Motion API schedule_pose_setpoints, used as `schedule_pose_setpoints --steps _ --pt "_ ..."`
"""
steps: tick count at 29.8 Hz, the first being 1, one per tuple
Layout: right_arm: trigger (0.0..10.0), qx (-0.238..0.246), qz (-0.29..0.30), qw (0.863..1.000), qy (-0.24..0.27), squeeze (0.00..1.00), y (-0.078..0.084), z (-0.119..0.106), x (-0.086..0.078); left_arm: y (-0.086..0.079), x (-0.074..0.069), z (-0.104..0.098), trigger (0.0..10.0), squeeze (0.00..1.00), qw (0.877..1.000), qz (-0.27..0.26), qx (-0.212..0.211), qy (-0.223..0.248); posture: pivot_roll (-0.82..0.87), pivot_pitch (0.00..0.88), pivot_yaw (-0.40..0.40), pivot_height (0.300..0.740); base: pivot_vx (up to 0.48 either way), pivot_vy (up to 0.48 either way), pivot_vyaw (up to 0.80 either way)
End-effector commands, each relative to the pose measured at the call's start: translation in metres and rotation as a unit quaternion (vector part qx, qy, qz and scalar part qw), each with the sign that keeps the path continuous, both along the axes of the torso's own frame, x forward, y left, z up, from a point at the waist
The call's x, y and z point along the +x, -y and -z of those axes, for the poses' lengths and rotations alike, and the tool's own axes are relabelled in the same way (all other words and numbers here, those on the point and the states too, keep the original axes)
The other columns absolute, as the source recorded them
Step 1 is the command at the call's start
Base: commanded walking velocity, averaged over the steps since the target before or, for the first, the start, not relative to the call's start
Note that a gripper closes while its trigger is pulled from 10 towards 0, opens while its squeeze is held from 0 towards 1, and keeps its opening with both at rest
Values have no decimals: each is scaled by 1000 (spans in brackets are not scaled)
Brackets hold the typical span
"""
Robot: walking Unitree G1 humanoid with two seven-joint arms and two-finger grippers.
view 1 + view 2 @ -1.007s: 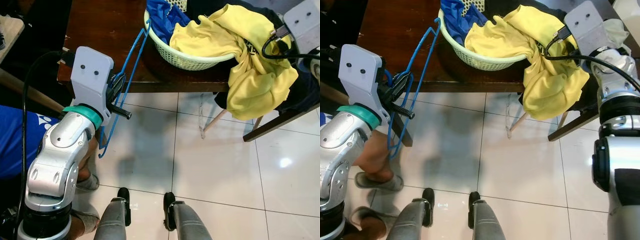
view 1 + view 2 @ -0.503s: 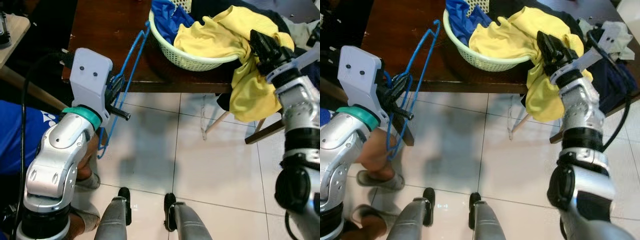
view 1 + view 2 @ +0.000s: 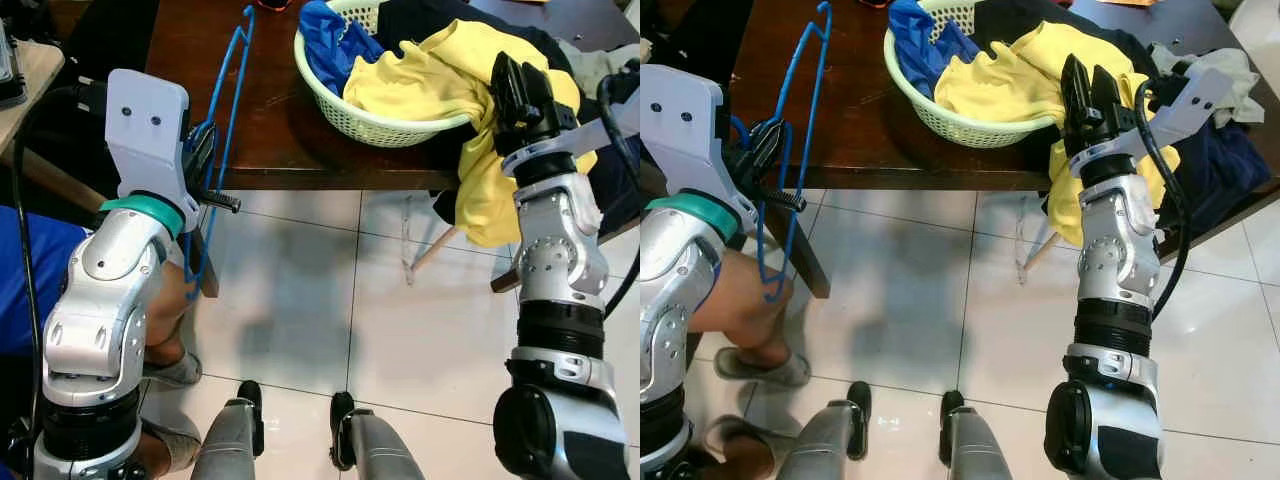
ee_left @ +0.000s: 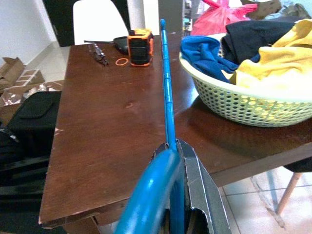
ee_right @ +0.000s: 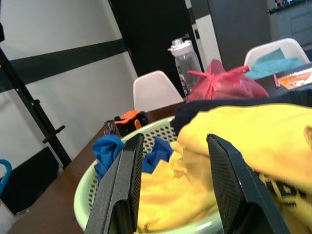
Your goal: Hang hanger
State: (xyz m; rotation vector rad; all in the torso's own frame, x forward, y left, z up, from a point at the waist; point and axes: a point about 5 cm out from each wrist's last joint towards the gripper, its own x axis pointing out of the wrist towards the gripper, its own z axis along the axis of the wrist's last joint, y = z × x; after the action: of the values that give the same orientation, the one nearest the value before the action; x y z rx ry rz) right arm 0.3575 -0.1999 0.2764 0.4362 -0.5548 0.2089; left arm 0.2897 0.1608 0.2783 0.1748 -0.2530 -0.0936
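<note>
The left gripper (image 3: 768,165) is pinching a blue hanger (image 3: 800,120) at the near edge of the dark wooden worktop (image 3: 260,120), its fingers pressed together on the wire, while one shoulder end of the hanger is pointing out over the worktop and its lower part is hanging down beside a seated person's leg (image 3: 735,300). The right gripper (image 3: 1087,85), fingers spread apart, is hovering just beside the yellow garment (image 3: 440,75) that is spilling over the rim of the pale green laundry basket (image 3: 385,125), which is also holding a blue cloth (image 3: 335,40). An orange tape measure (image 4: 140,46) is lying on the worktop's far end.
</note>
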Motion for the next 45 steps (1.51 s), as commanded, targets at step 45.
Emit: schedule_pose_setpoints --steps 45 --pt "10000 -11 32 999 -36 0 -3 4 -8 -4 10 -3 10000 0 998 -42 -19 31 40 154 -37 740 0 -110 0"
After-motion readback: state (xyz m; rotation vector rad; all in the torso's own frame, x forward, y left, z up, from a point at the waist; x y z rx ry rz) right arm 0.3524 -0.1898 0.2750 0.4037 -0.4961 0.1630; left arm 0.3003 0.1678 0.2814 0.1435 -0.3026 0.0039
